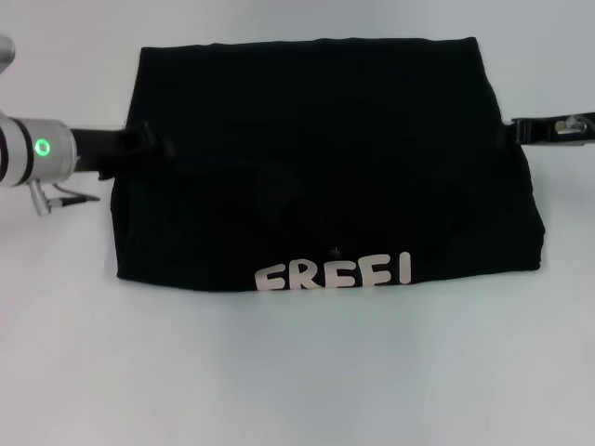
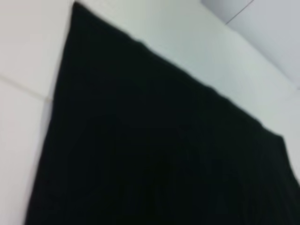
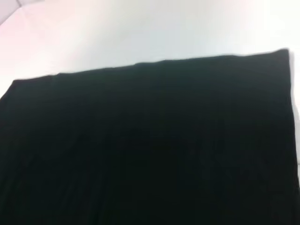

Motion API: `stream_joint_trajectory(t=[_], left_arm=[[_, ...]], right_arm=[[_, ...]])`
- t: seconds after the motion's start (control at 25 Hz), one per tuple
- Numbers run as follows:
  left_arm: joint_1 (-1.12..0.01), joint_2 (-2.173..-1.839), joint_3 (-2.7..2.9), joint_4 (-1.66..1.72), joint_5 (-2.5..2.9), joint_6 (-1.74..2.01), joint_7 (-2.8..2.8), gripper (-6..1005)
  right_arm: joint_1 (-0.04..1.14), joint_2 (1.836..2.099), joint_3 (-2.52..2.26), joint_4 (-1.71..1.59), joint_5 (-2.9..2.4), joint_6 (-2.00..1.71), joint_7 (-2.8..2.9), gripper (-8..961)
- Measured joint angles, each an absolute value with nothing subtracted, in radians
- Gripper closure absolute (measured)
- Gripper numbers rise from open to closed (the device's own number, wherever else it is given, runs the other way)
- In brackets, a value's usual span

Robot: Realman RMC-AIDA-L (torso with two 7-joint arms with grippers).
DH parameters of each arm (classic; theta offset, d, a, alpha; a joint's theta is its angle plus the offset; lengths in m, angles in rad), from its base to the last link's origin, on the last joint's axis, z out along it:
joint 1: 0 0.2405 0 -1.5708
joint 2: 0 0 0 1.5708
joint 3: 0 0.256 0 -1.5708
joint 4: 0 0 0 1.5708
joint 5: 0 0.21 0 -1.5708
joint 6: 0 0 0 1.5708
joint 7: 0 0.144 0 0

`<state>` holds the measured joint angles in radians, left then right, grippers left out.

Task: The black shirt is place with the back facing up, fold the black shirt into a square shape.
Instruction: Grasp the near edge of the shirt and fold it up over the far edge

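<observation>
shirt on table, between left hand, right hand

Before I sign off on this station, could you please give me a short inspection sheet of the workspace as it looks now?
Surface: plain white table, bare around the garment.
Job's things: black shirt lies folded into a wide, roughly rectangular block; white letters "FREE!" show along its near edge.
Clutter: nothing seen.
Grippers: left gripper reaches in at the shirt's left edge, black against the fabric; right gripper sits at the shirt's right edge.
Cables: thin leads hang under the left wrist, off the shirt.
Surroundings: a green light glows on the silver left wrist; a seam in the table shows in the left wrist view.
</observation>
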<state>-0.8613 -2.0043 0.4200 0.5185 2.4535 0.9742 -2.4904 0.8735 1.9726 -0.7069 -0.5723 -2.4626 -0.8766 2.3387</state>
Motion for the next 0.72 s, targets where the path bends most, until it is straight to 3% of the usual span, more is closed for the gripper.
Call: stream_joint_trajectory(t=[0.48,0.72], left_arm=[[-0.896,-1.998,0.447,0.528,2.370,0.847,-2.472,931],[-0.890,-2.021,0.571,0.468,2.367,0.710,-2.471,902]], right_arm=[[0.913,1.956,-0.705,-0.586,-2.457,-0.774,2.367,775],[0.932,1.980,-0.768,-0.469,-2.459,-0.616,2.333,766]])
